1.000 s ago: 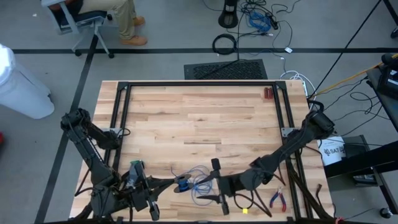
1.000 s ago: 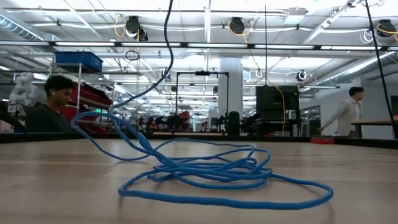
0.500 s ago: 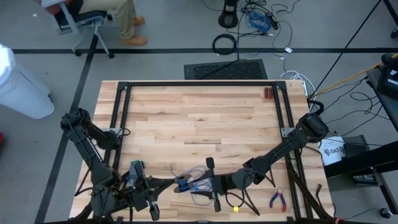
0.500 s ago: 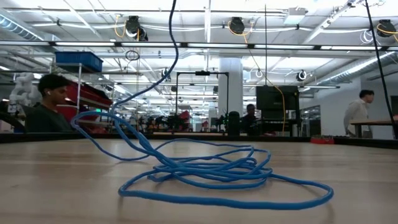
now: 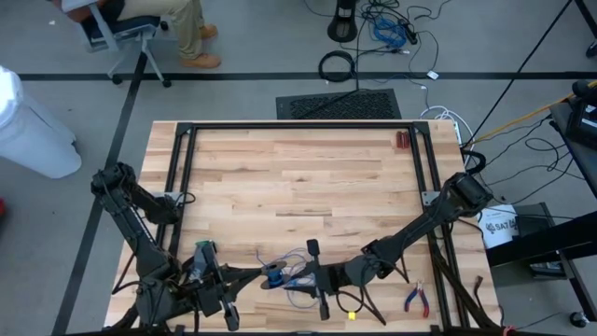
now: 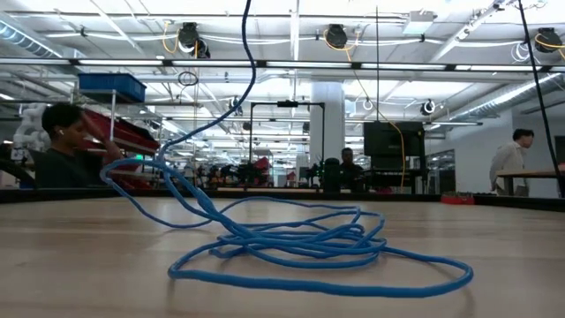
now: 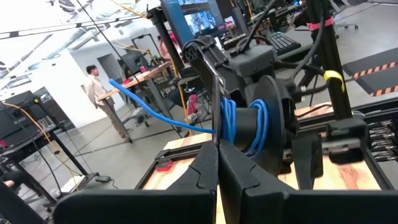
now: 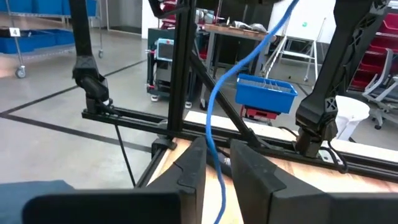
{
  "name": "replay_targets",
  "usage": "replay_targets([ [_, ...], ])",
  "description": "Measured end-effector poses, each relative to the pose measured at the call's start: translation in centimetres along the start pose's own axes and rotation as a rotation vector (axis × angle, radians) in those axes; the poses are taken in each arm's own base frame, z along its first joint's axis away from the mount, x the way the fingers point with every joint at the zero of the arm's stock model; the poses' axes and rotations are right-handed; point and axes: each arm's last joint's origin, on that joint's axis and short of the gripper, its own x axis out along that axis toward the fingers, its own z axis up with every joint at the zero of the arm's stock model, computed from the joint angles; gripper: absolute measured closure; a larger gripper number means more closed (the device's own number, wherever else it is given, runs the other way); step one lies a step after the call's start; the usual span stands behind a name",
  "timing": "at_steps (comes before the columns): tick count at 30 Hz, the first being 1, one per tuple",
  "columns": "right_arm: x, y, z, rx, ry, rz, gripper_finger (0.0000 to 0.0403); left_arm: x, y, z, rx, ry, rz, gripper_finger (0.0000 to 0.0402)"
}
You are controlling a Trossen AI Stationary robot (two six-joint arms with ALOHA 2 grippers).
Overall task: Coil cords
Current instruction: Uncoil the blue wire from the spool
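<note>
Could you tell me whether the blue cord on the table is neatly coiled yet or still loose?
Still loose: the blue cord sprawls in uneven loops on the table, with one strand rising upward.

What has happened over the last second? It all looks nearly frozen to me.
The right gripper has slid left along the near edge, toward the left gripper, and its fingers have narrowed around a raised strand of the blue cord without quite pinching it. The left gripper stayed shut with cord wound beside it, and the loose pile on the table kept its shape.
</note>
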Motion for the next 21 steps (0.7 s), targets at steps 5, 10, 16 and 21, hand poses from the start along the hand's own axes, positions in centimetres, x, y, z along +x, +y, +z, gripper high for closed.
replay_targets([
  [5,0.2,-0.3,0.0,-0.003,-0.019,-0.011,0.0352,0.0,0.0,0.0,0.001,0.000,0.000,0.0400],
  [10,-0.1,0.1,0.5,-0.008,-0.040,-0.006,0.0397,0.0,0.0,0.0,0.003,0.000,0.000,0.0400],
  [16,-1.7,1.6,0.6,-0.007,0.070,-0.041,0.0401,-0.1,0.0,0.0,0.005,-0.001,-0.003,0.0400],
  [21,-4.1,2.6,2.2,-0.042,0.122,-0.152,0.0401,-0.1,0.0,0.0,0.006,-0.001,-0.003,0.0400],
])
